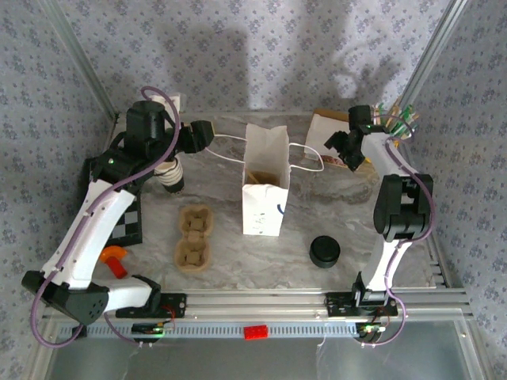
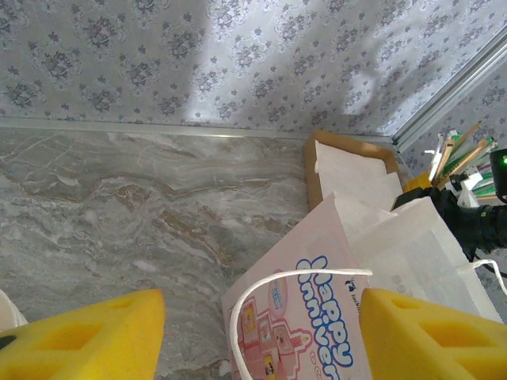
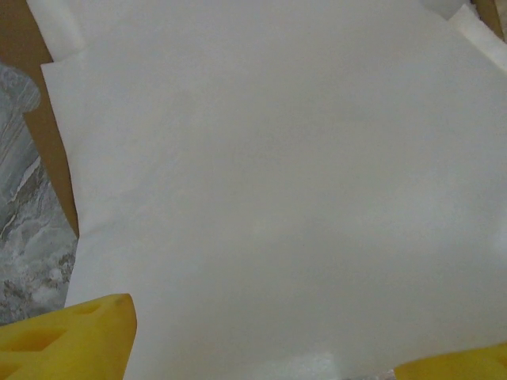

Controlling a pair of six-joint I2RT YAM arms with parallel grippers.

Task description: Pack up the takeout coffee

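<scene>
Now my left gripper (image 1: 201, 133) and right gripper (image 1: 348, 153) flank the bag (image 1: 264, 190), both spread empty, since cup (image 1: 171, 173) and lid (image 1: 325, 252) await packing.

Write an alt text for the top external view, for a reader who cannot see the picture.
A white paper bag stands open in the middle of a marble table. A black lid lies to its right and a brown cup carrier to its left. A paper cup sits further left, close to the open left gripper.

Carrier (image 1: 194, 237) left of bag (image 1: 264, 190), lid (image 1: 325, 251) right
</scene>
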